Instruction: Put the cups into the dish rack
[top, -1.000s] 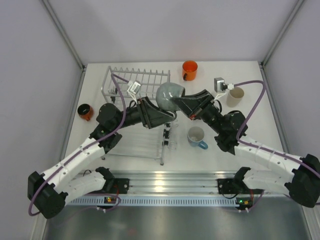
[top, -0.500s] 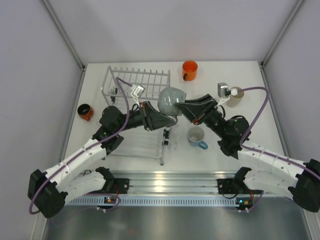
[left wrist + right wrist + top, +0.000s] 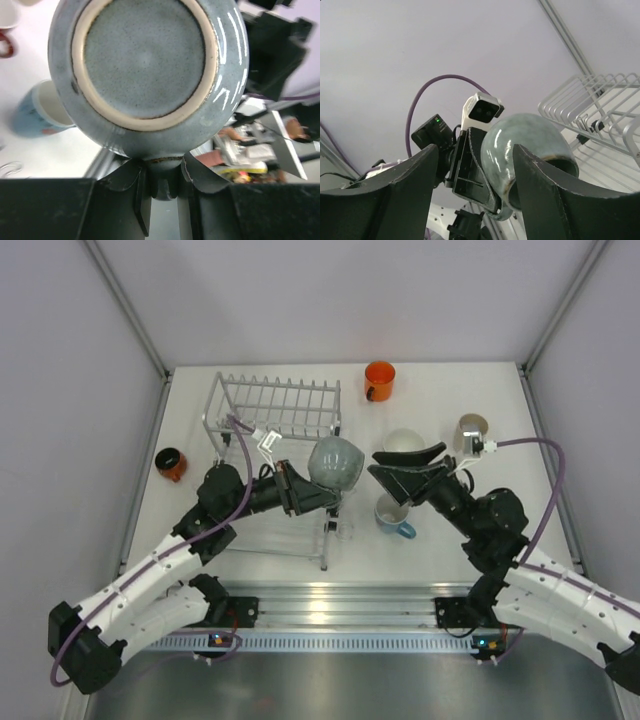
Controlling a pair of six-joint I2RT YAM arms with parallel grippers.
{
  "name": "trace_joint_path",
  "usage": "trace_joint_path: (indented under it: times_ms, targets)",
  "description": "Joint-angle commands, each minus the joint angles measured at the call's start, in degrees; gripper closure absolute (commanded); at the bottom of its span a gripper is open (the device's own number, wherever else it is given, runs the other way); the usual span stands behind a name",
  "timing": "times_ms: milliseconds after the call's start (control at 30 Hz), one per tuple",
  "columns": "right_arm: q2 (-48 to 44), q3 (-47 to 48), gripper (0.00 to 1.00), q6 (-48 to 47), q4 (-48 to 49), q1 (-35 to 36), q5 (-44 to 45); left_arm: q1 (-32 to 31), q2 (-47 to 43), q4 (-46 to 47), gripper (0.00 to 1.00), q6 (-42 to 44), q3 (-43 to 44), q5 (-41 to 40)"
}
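Observation:
A grey-blue glazed cup [image 3: 335, 462] hangs above the table by the right end of the dish rack [image 3: 270, 405]. My left gripper [image 3: 328, 494] is shut on its handle. In the left wrist view the cup's base [image 3: 145, 55] faces the camera, and the handle sits between the fingers of the left gripper [image 3: 162, 172]. My right gripper [image 3: 378, 466] stands open just right of the cup, apart from it. Its wrist view shows the cup [image 3: 530, 145] beyond the spread jaws of the right gripper [image 3: 475, 155]. On the table stand an orange cup [image 3: 379, 380], a light blue cup [image 3: 393, 516], a beige cup [image 3: 472, 428] and a dark red-orange cup [image 3: 169, 463].
The wire rack [image 3: 600, 110] has a row of upright tines at the back and a low flat part toward me. A white-lined cup [image 3: 403, 440] shows partly behind the right gripper. The arms' mounting rail [image 3: 340, 615] runs along the near edge.
The left gripper closed on the cup's handle. The right gripper let go of the cup, opened, and drew back to the right. The cup moved slightly toward me.

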Motion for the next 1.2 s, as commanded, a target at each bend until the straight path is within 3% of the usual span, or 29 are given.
trace_joint_path:
  times_ms: [0, 33, 100, 133, 233, 667, 900, 1167]
  targets:
    - [-2.83, -0.59, 0.38, -2.67, -3.59, 0.68, 2.05, 0.01, -4.53, -8.80, 1.00, 11.07, 3.53, -10.73]
    - [-3.45, -1.03, 0.37, -2.85, -4.48, 0.60, 2.22, 0.01, -6.11, -17.28, 1.00, 12.76, 4.24, -13.84]
    - [-5.64, -0.77, 0.37, -3.99, -8.24, 0.60, 3.36, 0.01, -7.52, -25.41, 1.00, 16.88, 6.17, -21.48]
    - [-6.44, -0.51, 0.37, -5.12, -9.83, 0.60, 4.06, 0.01, -7.71, -32.41, 1.00, 17.95, 7.05, -29.43]
    - [-9.34, 0.46, 0.37, -6.89, -14.92, 0.68, 7.21, 0.01, -5.87, -42.29, 1.00, 21.56, 10.22, -41.16]
    - [-14.09, 4.15, 0.38, -12.96, -25.65, 0.68, 12.41, 0.09, -0.33, -47.42, 1.00, 22.89, 9.52, -63.16]
    - [-18.13, 4.94, 0.38, -14.71, -30.93, 0.60, 16.54, 0.79, 5.21, -47.16, 1.00, 22.27, 9.52, -66.08]
    - [-22.44, 4.94, 0.38, -15.68, -34.54, 0.60, 18.13, 5.35, 10.48, -39.97, 1.00, 23.67, 8.46, -62.57]
